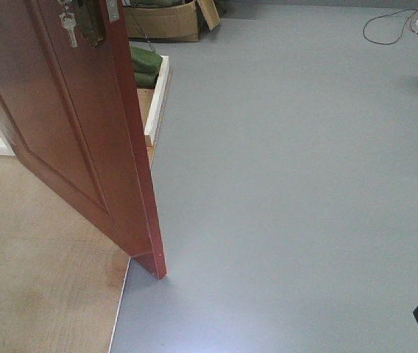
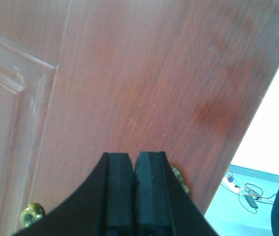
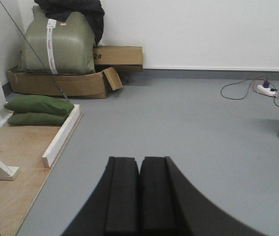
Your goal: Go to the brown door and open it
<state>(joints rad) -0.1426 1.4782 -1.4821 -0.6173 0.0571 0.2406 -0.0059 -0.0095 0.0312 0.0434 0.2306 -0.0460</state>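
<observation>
So the left pincer and right pincer are both squeezed fully closed, holding nothing. The one brown door fills the view right ahead of the left pincer (can't tell if they touch), standing ajar with one key bunch at its lock. The right pincer faces grey floor and two green cushions.

We take this for a test lab or storeroom rather than a home. The door stands over a plywood platform edged with white timber. Ahead and left of the right claw, cardboard boxes and a green sack are piled against a bare white wall. Ahead to its right, a power strip trails cables over the grey floor.
</observation>
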